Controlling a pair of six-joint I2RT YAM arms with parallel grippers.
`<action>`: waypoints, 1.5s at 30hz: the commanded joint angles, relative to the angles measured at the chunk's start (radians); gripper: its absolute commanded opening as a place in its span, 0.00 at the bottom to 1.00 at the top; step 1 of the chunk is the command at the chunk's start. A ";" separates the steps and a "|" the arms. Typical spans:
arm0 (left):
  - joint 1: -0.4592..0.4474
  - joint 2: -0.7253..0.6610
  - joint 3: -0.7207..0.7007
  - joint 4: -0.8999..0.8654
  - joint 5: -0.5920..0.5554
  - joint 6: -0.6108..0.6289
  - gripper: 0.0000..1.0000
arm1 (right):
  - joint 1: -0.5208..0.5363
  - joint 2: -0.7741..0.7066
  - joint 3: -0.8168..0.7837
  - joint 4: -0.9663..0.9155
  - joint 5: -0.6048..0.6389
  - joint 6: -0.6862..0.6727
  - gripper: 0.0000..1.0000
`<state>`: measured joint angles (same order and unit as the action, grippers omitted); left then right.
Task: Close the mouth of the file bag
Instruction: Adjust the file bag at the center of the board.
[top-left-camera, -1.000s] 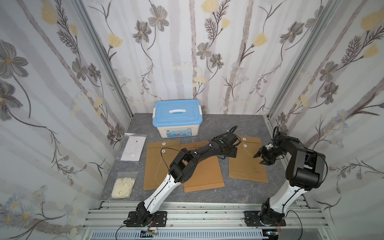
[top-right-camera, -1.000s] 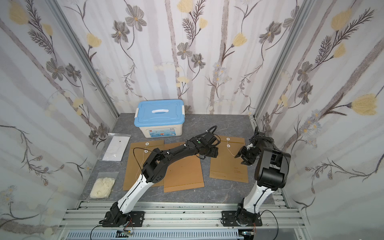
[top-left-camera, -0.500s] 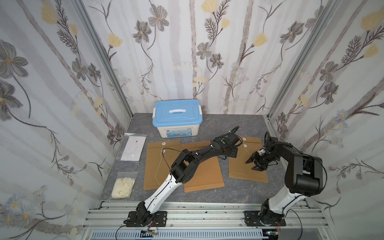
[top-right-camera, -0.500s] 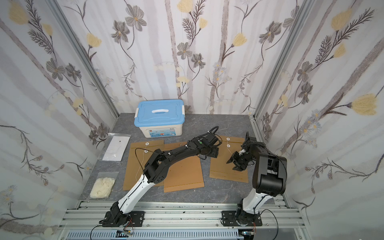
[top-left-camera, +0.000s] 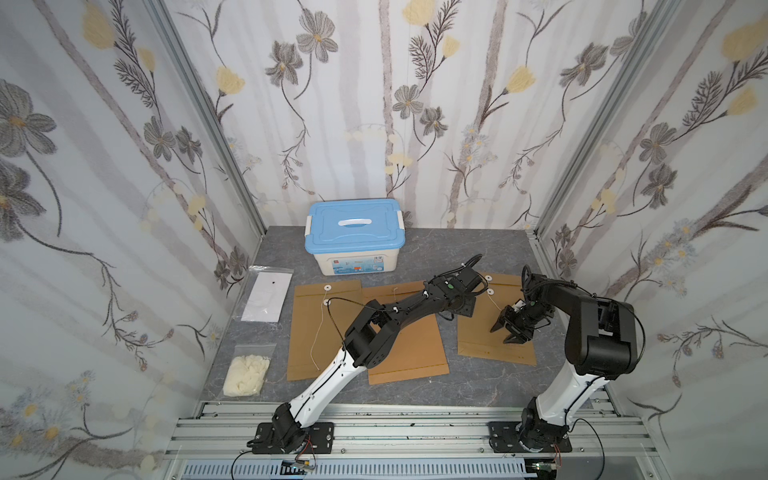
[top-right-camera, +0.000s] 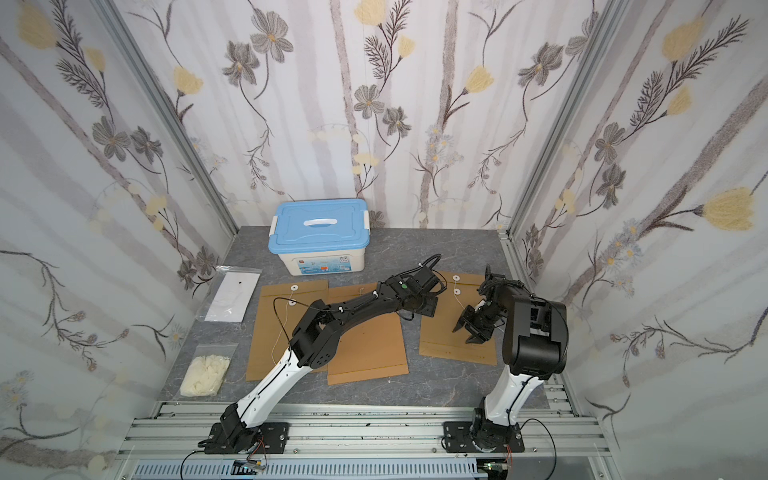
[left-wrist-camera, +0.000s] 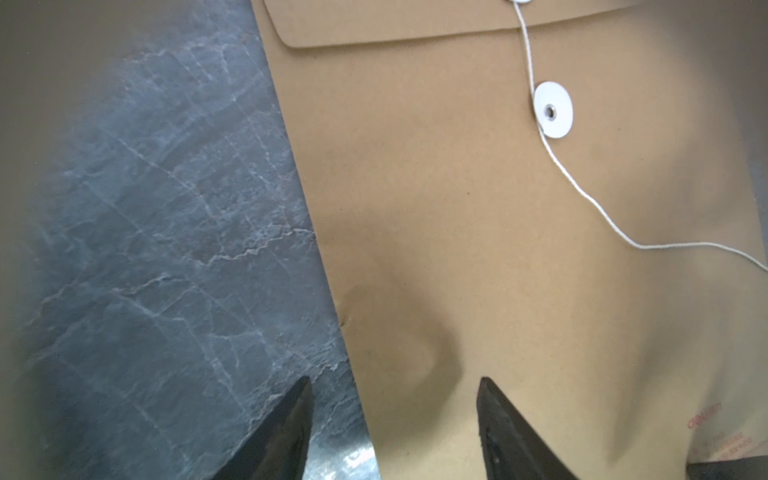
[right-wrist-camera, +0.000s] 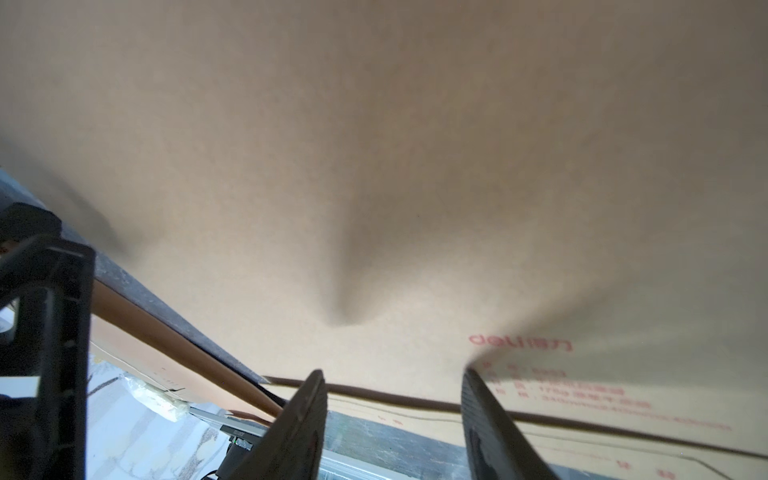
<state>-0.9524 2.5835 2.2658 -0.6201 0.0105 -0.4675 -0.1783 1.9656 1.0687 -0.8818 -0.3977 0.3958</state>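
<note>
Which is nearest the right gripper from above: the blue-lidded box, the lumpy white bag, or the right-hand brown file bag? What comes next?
From the right gripper, in a top view:
1. Right-hand file bag, directly under it.
2. Blue-lidded box, at the back.
3. Lumpy white bag, far left, front.

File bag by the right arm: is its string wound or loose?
Loose: the string trails past the lower disc across the file bag.

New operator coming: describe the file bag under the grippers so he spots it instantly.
Find the blue-lidded box at the back wall. Of three brown file bags before it, take the rightmost file bag: it lies apart, the other two adjoin.
</note>
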 joint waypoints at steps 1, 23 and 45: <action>-0.006 0.028 -0.003 -0.155 0.003 0.015 0.56 | 0.015 0.022 -0.008 -0.034 -0.006 -0.034 0.52; 0.003 0.041 -0.083 -0.125 0.145 -0.042 0.52 | 0.027 0.024 -0.018 -0.070 0.002 -0.093 0.50; 0.013 0.074 -0.059 -0.166 0.122 -0.046 0.00 | 0.022 0.010 -0.015 -0.036 -0.029 -0.106 0.49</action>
<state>-0.9409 2.6263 2.2349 -0.4767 0.0948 -0.5026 -0.1543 1.9877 1.0557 -0.9951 -0.4347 0.3058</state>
